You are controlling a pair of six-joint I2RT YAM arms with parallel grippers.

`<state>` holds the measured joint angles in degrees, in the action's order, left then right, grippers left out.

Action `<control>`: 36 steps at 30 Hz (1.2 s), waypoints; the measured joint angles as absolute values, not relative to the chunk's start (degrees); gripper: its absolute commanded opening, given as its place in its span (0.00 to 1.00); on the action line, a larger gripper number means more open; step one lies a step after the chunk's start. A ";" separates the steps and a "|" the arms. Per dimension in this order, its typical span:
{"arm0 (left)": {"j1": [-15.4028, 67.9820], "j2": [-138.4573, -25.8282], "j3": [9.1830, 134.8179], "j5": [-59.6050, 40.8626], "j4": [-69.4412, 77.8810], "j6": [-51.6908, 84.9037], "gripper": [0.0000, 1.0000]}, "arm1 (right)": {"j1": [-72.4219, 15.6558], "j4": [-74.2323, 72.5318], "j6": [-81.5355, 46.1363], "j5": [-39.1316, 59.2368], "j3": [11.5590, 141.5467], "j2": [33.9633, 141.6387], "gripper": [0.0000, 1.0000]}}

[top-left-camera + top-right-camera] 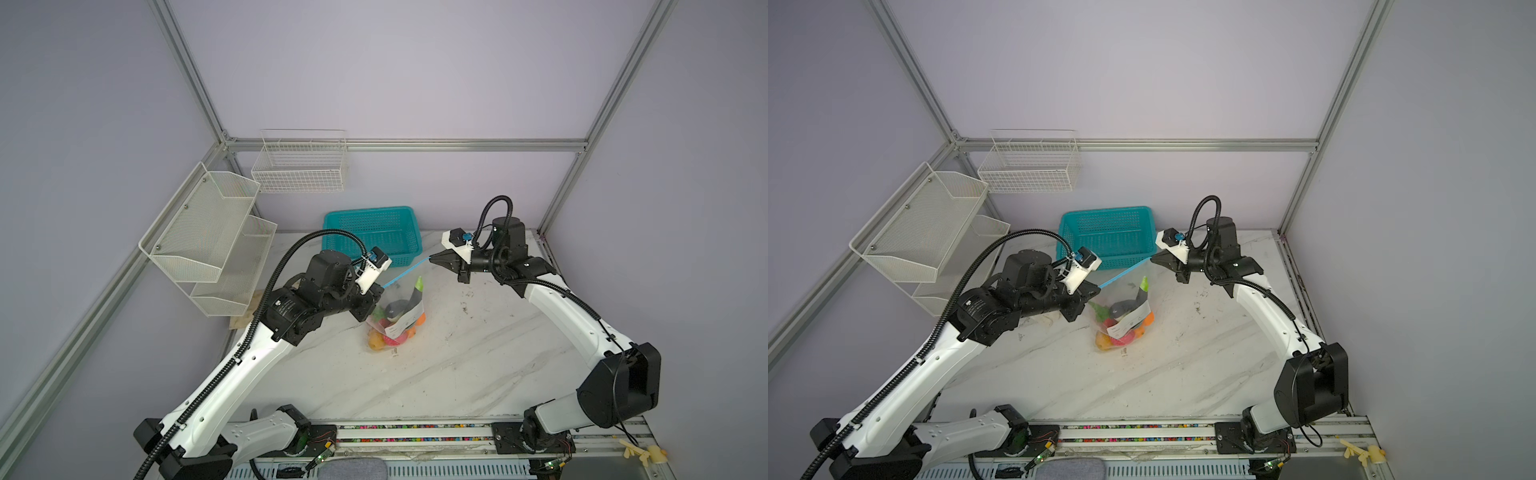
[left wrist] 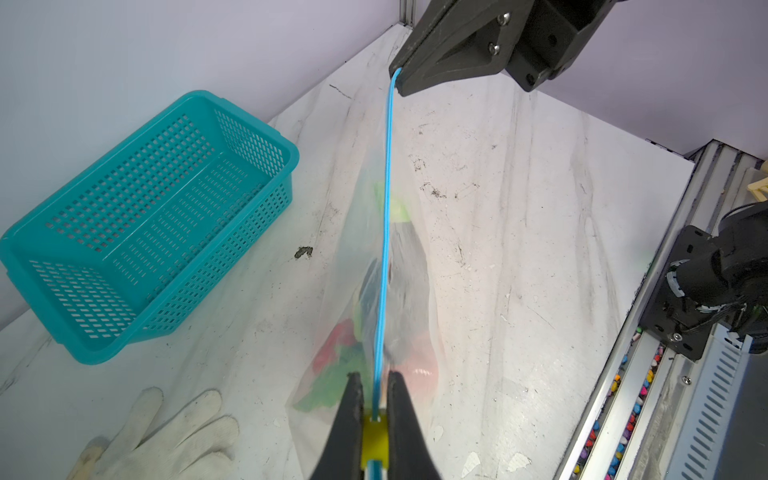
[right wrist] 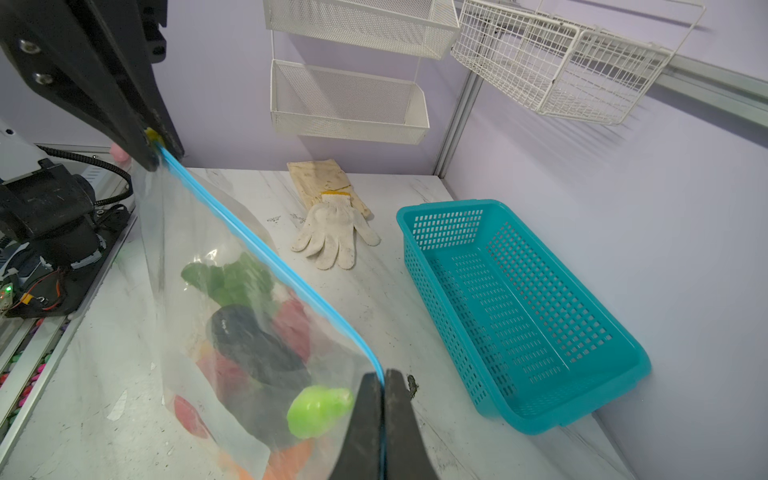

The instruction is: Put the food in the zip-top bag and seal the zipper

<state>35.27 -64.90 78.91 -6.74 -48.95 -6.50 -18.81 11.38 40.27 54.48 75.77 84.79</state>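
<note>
The clear zip-top bag (image 1: 398, 309) (image 1: 1121, 309) hangs between my two grippers above the marble table, its bottom resting on the tabletop. The food is inside it: a dark eggplant (image 3: 253, 340), a lime-green piece (image 3: 318, 409), red, green and orange pieces (image 1: 420, 319). The blue zipper (image 2: 386, 208) (image 3: 257, 245) is stretched taut as the bag's top edge. My left gripper (image 2: 376, 376) (image 1: 380, 289) is shut on the yellow slider tab (image 2: 375, 440) at one end. My right gripper (image 3: 382, 374) (image 1: 432, 258) is shut on the zipper's other end.
An empty teal basket (image 1: 374, 232) (image 3: 519, 307) stands behind the bag by the back wall. A white glove (image 3: 332, 237) (image 2: 166, 432) lies on the table under my left arm. White mesh shelves (image 1: 208, 237) and a wire basket (image 1: 299, 166) hang on the walls.
</note>
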 measured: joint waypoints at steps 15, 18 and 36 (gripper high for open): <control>35.27 -63.09 78.89 -5.52 -50.89 -6.44 0.08 | -19.18 11.38 39.86 54.17 75.77 85.21 0.00; 35.27 -62.76 78.89 -5.34 -51.59 -6.44 0.08 | -19.20 11.35 39.68 53.84 75.77 85.36 0.00; 35.27 -60.71 78.89 -3.95 -55.02 -5.98 0.08 | -19.20 11.35 39.44 53.30 75.77 85.95 0.00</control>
